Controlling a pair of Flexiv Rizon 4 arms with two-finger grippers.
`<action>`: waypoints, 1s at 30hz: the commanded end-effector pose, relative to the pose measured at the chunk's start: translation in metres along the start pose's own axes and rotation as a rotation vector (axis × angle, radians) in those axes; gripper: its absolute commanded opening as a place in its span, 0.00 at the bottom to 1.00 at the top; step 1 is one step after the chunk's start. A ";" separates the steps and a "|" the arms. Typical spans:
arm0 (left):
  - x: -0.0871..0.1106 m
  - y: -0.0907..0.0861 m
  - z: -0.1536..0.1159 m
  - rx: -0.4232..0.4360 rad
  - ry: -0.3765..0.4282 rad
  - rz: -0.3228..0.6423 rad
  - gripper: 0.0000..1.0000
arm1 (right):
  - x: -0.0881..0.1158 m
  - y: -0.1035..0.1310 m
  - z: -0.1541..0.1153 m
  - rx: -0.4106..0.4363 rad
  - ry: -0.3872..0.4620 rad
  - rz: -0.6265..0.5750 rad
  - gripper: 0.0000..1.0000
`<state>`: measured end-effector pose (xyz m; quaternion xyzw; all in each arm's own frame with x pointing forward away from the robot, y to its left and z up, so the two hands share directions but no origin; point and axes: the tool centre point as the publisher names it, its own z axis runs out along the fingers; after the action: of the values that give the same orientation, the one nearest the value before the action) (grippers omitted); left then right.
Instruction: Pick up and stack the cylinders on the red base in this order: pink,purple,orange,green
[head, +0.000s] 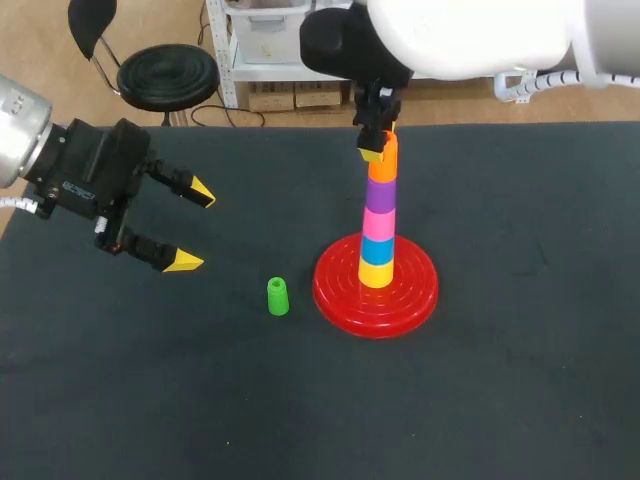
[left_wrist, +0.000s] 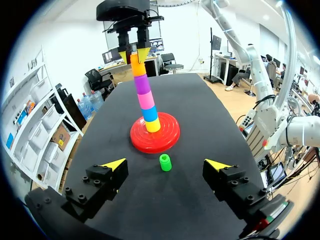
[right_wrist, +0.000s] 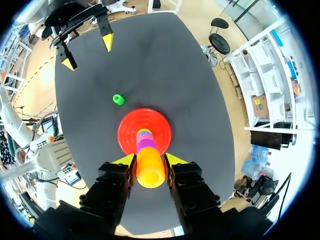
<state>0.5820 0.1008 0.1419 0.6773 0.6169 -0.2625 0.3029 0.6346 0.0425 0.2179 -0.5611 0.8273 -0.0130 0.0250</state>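
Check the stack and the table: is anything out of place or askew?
Nothing looks spilled or damaged. The green cylinder sits alone on the table beside the red base, not yet stacked. The orange cylinder tops the stack, held in the right gripper.

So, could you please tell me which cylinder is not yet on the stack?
The green cylinder; it stands alone on the table beside the red base.

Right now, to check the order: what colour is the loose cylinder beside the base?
Green; the cylinder shows best in the head view.
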 end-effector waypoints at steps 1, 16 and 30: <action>0.001 0.000 0.000 -0.001 -0.003 0.002 1.00 | 0.000 -0.002 0.003 -0.006 -0.004 0.001 0.00; 0.001 0.000 0.000 -0.001 -0.003 0.002 1.00 | 0.001 -0.002 0.010 -0.023 -0.005 0.009 0.00; 0.001 0.000 0.000 -0.001 -0.003 0.002 1.00 | 0.002 0.000 0.000 0.014 -0.020 0.023 1.00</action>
<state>0.5820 0.1008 0.1419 0.6773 0.6169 -0.2625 0.3029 0.6391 0.0426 0.2165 -0.5524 0.8329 -0.0114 0.0319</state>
